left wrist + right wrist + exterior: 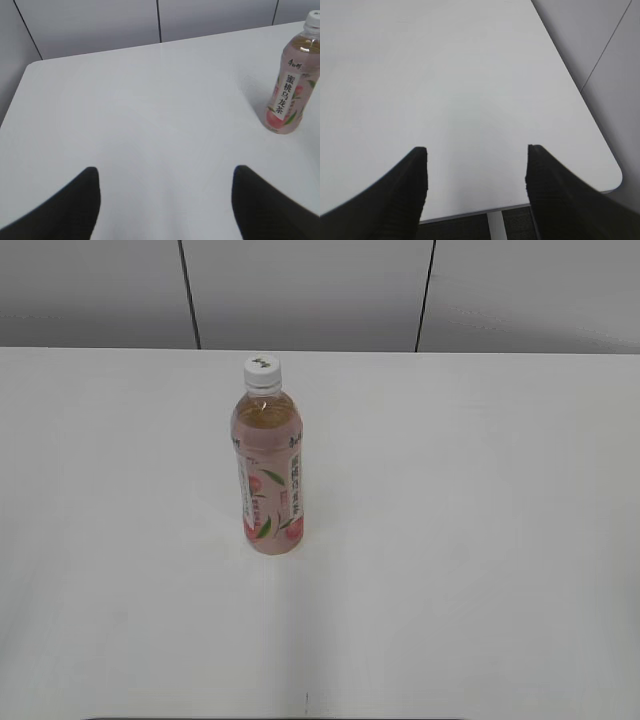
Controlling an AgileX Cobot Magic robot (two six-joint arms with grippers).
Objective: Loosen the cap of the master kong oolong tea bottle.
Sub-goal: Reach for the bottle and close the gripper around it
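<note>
One master kong oolong tea bottle (267, 472), one cap (262, 369), centre frame on white table (480, 540); grey panelled wall (300, 290) behind; left gripper (165, 172) and right gripper (476, 150) both spread wide, empty.

The master kong oolong tea bottle (267, 470) stands upright on the table (480, 540), nearer the far edge than the near edge and slightly left of the middle, with the cap (262, 371) on top and 1 wall (310, 290) behind the far edge.
</note>
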